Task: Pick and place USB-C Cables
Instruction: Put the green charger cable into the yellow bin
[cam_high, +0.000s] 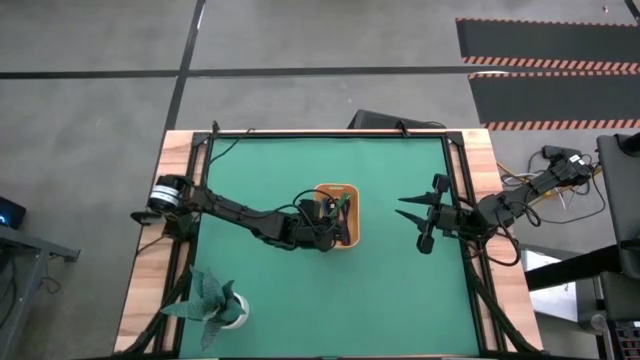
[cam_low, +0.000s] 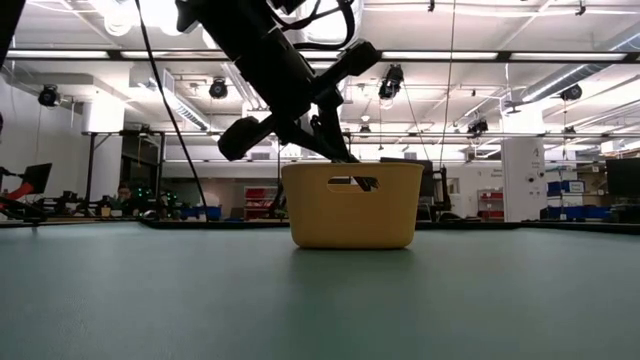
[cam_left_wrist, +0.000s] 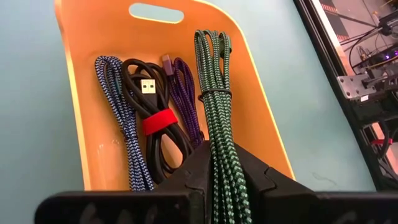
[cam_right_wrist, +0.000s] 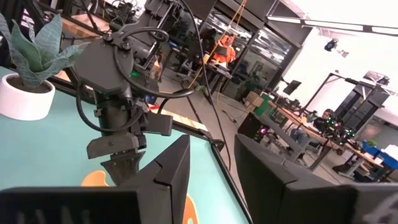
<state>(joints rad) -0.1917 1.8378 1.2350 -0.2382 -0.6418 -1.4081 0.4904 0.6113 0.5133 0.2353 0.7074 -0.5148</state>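
An orange tray (cam_high: 352, 190) stands at the middle of the green table; the low view shows it as a tub (cam_low: 350, 215). In the left wrist view a light blue cable (cam_left_wrist: 121, 112), a black cable with a red strap (cam_left_wrist: 155, 118) and a purple cable (cam_left_wrist: 183, 93) lie side by side on its floor (cam_left_wrist: 81, 124). My left gripper (cam_left_wrist: 225, 180) hangs over the tray's near end, shut on the dark green cable (cam_left_wrist: 214, 93). My right gripper (cam_high: 418, 215) waits open, to the right of the tray, above the mat (cam_right_wrist: 211, 180). My left gripper pinches the dark green cable bundle between its two fingers (cam_left_wrist: 193, 174) at the stretch near its one end (cam_left_wrist: 222, 162). It comes from above, slanting down into the tray. The bundle runs out ahead of the fingers, its far looped end (cam_left_wrist: 211, 40) down inside the tray beside the purple cable.
A green leafy plant in a white pot (cam_high: 215, 305) stands at the table's near left corner, also seen in the right wrist view (cam_right_wrist: 28, 74). Green mat lies open between tray and right gripper. Black wires trail along the table's wooden sides. People sit in the room behind.
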